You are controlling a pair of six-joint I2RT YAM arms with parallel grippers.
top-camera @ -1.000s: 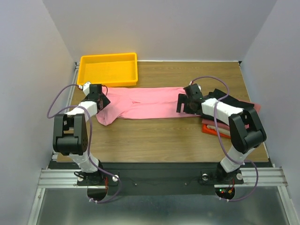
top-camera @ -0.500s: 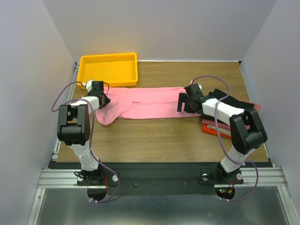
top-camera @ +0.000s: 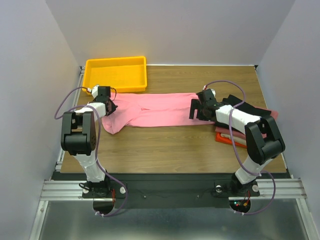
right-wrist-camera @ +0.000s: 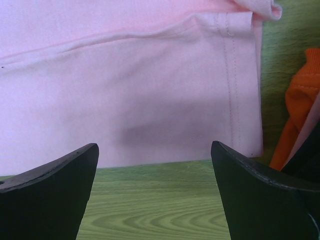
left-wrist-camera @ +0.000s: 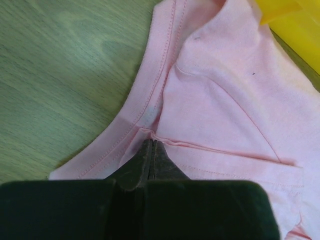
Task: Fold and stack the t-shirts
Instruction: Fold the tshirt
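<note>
I see the pink shirt [top-camera: 155,111] lying across my desk [top-camera: 165,145] from 9 to 3 o'clock, my left end effector [left-wrist-camera: 152,150] pinching a fold of it at 9 o'clock, my right end effector [right-wrist-camera: 154,146] wide apart over its hem at 3 o'clock

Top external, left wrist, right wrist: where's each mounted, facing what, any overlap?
Top external: above, behind the robot, looking down at the table; left arm, right arm show.
Left wrist: close over a hem of the pink shirt; left pincer shut on it.
Right wrist: low over its other end; right pincer open.
Shared: all see the pink shirt.
</note>
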